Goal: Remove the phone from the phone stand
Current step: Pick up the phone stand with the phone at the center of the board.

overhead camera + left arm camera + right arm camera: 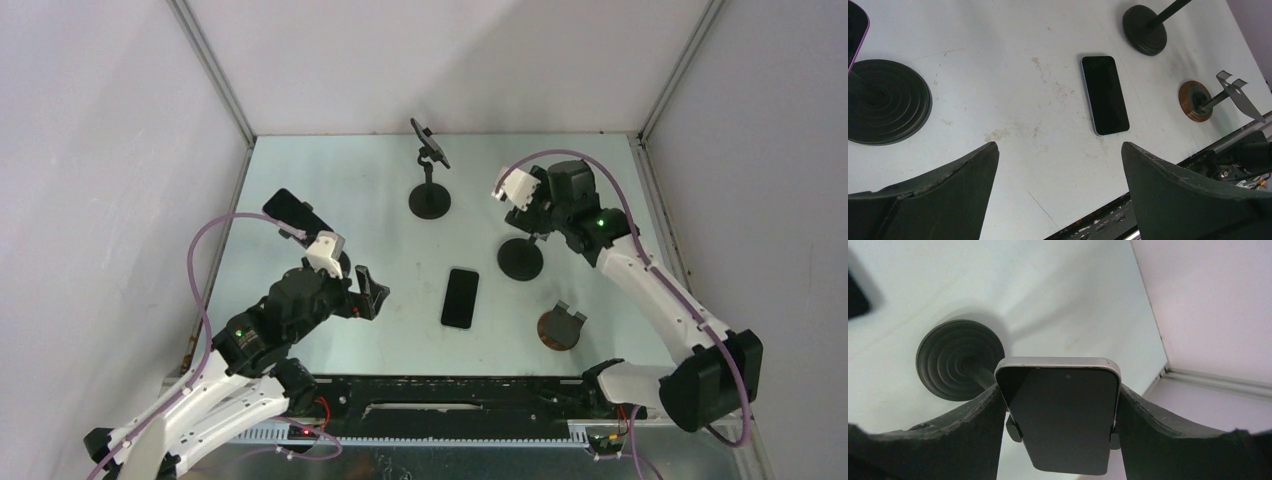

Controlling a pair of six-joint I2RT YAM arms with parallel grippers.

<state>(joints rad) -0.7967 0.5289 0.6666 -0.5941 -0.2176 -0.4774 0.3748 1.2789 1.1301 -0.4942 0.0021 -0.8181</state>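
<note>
A phone with a silver rim [1060,415] sits in the side clamps of a black stand with a round ribbed base [955,365], [521,259]. My right gripper [1060,390] is shut on this phone, one finger on each long side, and the clamp pads still hold it. In the top view the right gripper [527,205] hides that phone. My left gripper [372,292] is open and empty, well above the table [998,75]. A second phone [460,297] lies flat and screen up in the middle, ahead of the left fingers [1104,94].
A purple-edged phone [295,212] is on a stand at the left, with its base [883,100] in the left wrist view. A black stand [430,170] is at the back. A small brown-based stand [560,325] is at front right. Walls enclose the table.
</note>
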